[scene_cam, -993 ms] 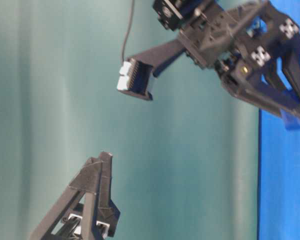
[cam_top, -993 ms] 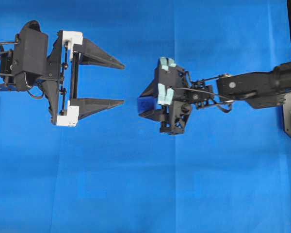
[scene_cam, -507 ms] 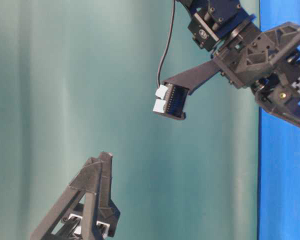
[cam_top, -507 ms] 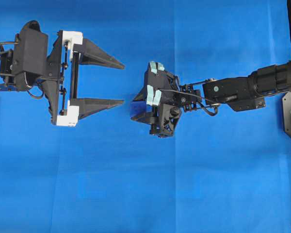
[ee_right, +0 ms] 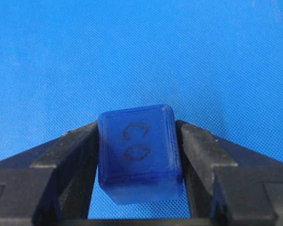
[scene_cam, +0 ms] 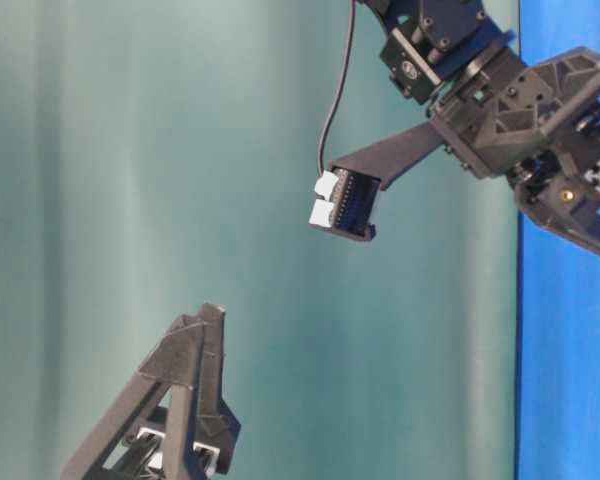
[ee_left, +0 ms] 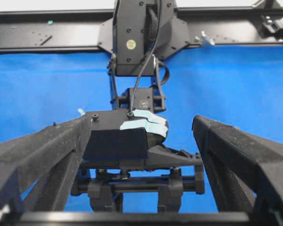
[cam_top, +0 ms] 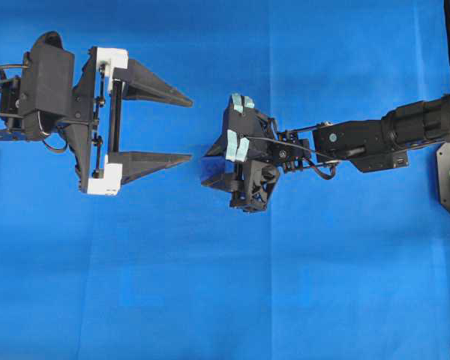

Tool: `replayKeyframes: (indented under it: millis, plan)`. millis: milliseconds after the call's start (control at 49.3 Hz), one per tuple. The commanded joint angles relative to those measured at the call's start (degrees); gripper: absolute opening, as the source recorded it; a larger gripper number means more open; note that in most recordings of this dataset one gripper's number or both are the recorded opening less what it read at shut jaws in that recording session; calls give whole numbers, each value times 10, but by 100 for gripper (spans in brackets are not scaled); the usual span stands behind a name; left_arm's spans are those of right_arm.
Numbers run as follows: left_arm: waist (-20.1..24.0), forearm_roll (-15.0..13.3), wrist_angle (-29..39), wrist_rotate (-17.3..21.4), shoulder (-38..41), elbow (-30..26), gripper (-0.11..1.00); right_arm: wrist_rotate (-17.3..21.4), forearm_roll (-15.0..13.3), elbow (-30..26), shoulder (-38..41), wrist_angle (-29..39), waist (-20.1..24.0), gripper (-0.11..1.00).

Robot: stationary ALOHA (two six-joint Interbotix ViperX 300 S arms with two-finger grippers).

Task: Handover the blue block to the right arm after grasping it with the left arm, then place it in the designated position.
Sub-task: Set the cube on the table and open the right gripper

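Placement stage. The right gripper (ee_right: 139, 188) pinches the blue block (ee_right: 137, 153) squarely between both fingers, just above the blue cloth (cam_top: 300, 285). The left gripper (cam_top: 181, 127), spread wide, waits apart. Good practice: lower until the block seats flat, then part the fingers evenly to avoid tipping it.

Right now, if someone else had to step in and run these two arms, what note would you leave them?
Left pincer: wide open, empty, hanging above the bright blue cloth.
Right pincer: shut on the small dark-blue cube, one finger against each side, pointing down at the cloth.
Done: the cube has passed from left arm to right.
Left: set the cube on its spot on the cloth and let go. No marker shows where that spot is.
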Motion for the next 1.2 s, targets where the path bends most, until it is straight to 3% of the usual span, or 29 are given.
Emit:
replayKeyframes:
  millis: [0, 243, 405, 466, 608, 1176]
  plan:
    - [1, 1, -3, 1, -11, -11, 93, -1, 2, -12, -7, -10, 1, 43]
    - [1, 1, -4, 1, -11, -11, 93, 0, 7, -14, -7, -12, 1, 43]
    - [1, 1, -4, 0, -11, -11, 93, 1, 23, -13, -15, -11, 1, 87]
    - [1, 1, -4, 0, -11, -11, 93, 1, 23, -11, -22, -8, 1, 95]
    - [1, 1, -3, 1, -11, -11, 93, 1, 23, -6, -49, 10, 1, 88]
    - [1, 1, -3, 0, -11, -11, 93, -5, 10, 14, -236, 156, 9, 89]
